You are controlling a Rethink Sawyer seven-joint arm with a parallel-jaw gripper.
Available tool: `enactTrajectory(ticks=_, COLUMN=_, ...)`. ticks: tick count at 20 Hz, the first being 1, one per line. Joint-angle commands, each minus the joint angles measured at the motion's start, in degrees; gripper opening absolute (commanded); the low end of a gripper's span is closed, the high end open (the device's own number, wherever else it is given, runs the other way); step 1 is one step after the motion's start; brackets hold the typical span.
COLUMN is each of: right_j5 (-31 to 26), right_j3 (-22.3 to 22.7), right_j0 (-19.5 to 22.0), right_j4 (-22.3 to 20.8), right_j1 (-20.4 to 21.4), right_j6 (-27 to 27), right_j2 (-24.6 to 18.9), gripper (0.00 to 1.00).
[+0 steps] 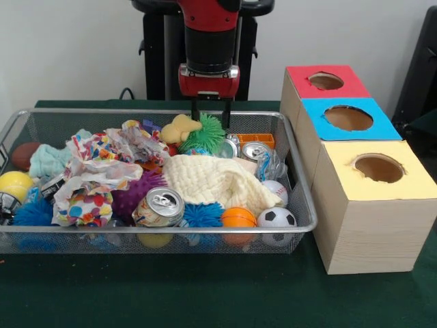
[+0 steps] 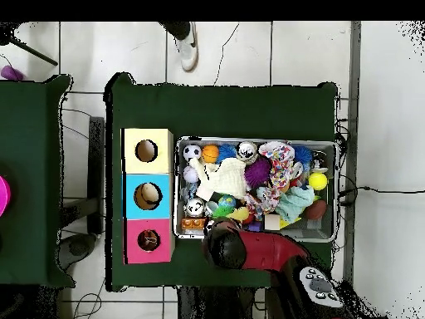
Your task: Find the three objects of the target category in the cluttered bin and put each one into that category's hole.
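Pincer (image 1: 211, 115) released, hanging upper centre just above green spiky ball (image 1: 204, 135) at far side of wire bin (image 1: 300, 225), three-hole box row (image 1: 362, 178) right on green surface (image 1: 205, 294).

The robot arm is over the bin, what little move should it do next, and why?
Probably lower a little: the end effector hangs open just above the green spiky ball at the far side of the wire bin, holding nothing.

A robotics lab: green-clothed table (image 1: 205, 301), tiled floor (image 2: 249, 50), cables
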State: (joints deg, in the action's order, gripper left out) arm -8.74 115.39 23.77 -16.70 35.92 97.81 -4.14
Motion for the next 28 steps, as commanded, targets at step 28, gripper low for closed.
enactTrajectory(ticks=28, right_j5=-19.8, right_j3=-15.4, right_j0=12.7, right_j4=-10.5, right_j1=0.5, right_j6=-13.1, right_j2=-14.6, gripper=1.00)
